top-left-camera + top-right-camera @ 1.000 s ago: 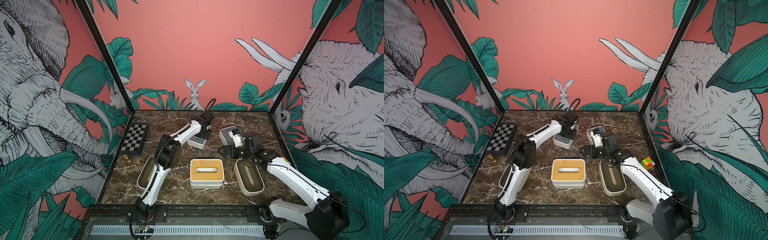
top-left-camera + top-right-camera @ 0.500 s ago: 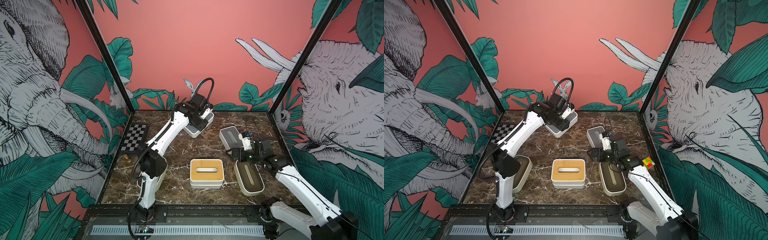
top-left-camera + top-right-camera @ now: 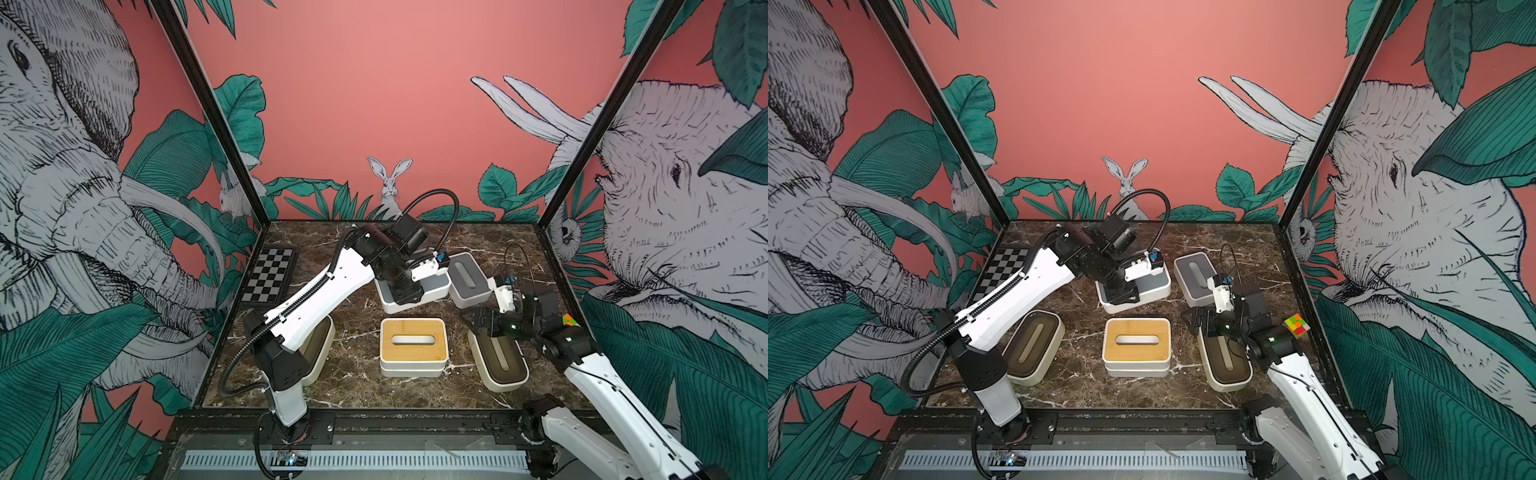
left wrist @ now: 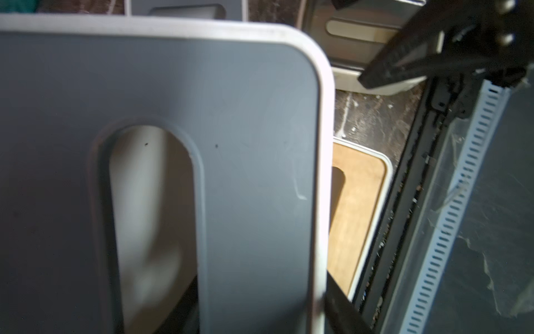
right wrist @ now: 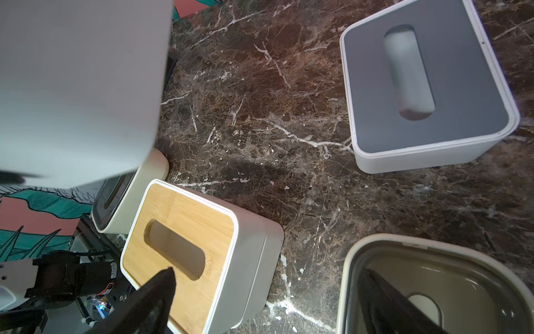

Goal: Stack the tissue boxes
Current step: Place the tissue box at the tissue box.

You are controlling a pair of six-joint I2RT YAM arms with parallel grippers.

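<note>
We see 2 bamboo-lid boxes stacked at centre front. Behind them a grey-lid box is raised & tilted. A 2nd grey-lid box sits flat just to its right. One cream dark-lid box lies left of the stack, another cream dark-lid box on the right.

Top views high, wrists close, sharing tan box

left hand clamped, raised | right hand spread wide, raised too

Checkered board flat on marble tabletop by left wall; multicoloured cube by right wall.
</note>
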